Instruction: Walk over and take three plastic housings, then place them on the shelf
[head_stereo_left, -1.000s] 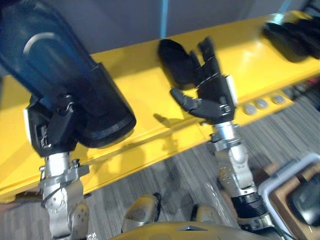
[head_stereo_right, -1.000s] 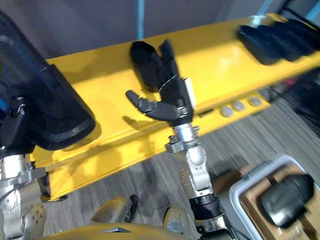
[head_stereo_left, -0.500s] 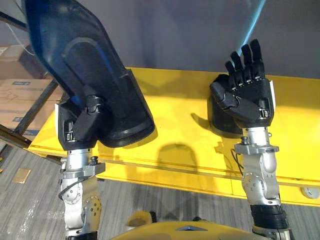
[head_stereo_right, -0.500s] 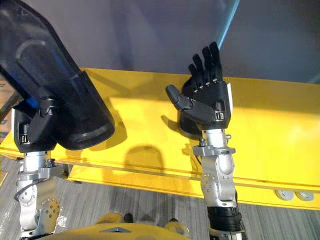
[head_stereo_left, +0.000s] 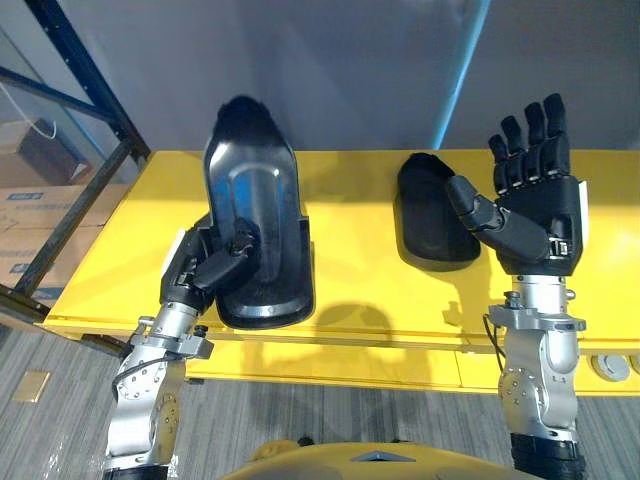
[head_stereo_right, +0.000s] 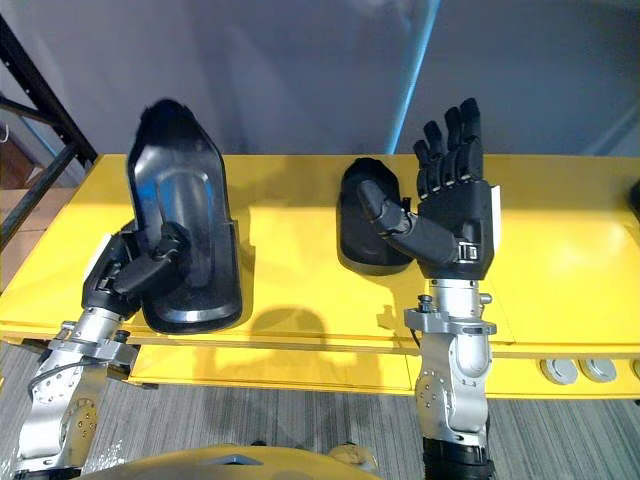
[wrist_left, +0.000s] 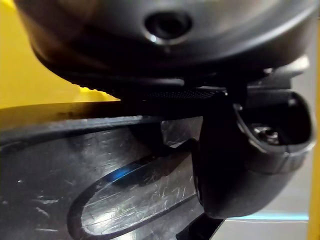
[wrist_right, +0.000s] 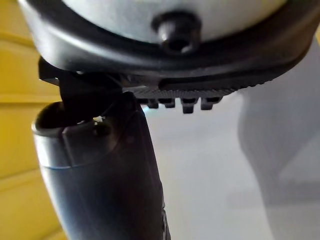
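Observation:
My left hand (head_stereo_left: 205, 268) is shut on a long black plastic housing (head_stereo_left: 255, 225), thumb pressed into its hollow inner face (wrist_left: 100, 200); the housing lies over the yellow shelf (head_stereo_left: 350, 280), its near end by the front edge. A second, smaller black housing (head_stereo_left: 432, 212) lies on the shelf further right. My right hand (head_stereo_left: 530, 205) is raised upright just right of that housing, open, palm toward me, holding nothing. In the right wrist view the thumb (wrist_right: 100, 185) stands out against the grey wall.
A grey wall rises behind the shelf. A dark blue rack post and brace (head_stereo_left: 85, 80) stand at the left, with cardboard boxes (head_stereo_left: 40, 215) behind. Round silver discs (head_stereo_right: 580, 370) sit on the shelf's front face at the right. Grey carpet lies below.
The camera has swung, so the shelf now lies level across the view. My left hand has lowered the long housing from high at the left down toward the shelf. The right hand stays raised and open.

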